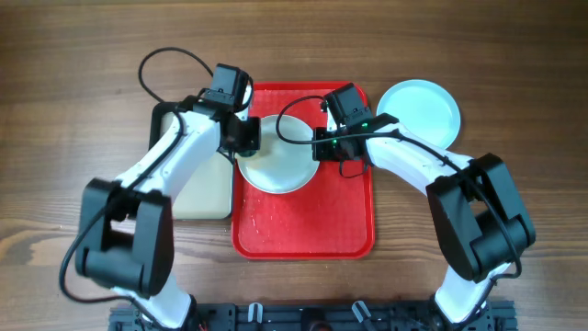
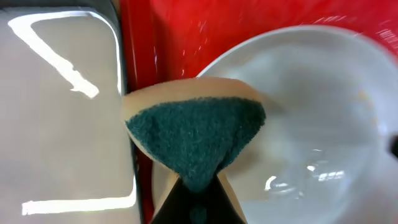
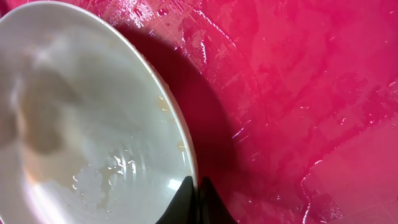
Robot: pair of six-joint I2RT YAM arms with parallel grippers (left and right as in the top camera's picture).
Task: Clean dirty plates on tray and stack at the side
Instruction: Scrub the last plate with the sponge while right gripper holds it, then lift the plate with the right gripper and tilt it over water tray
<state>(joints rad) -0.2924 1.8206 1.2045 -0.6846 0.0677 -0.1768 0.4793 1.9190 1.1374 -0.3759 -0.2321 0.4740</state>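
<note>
A white plate (image 1: 280, 158) lies on the red tray (image 1: 303, 225), tilted, with wet brownish smears inside (image 3: 81, 137). My right gripper (image 1: 323, 147) is shut on the plate's right rim (image 3: 194, 186) and holds that edge up off the tray (image 3: 298, 93). My left gripper (image 1: 243, 136) is shut on a folded sponge (image 2: 196, 137), green scouring side out with a tan edge, at the plate's left rim (image 2: 311, 106). A light aqua plate (image 1: 419, 110) lies on the table to the right of the tray. A third plate is not in view.
A beige tray with a black rim (image 1: 204, 188) lies just left of the red tray; its glossy surface shows in the left wrist view (image 2: 62, 112). The red tray's surface is wet. Black cables loop above both arms.
</note>
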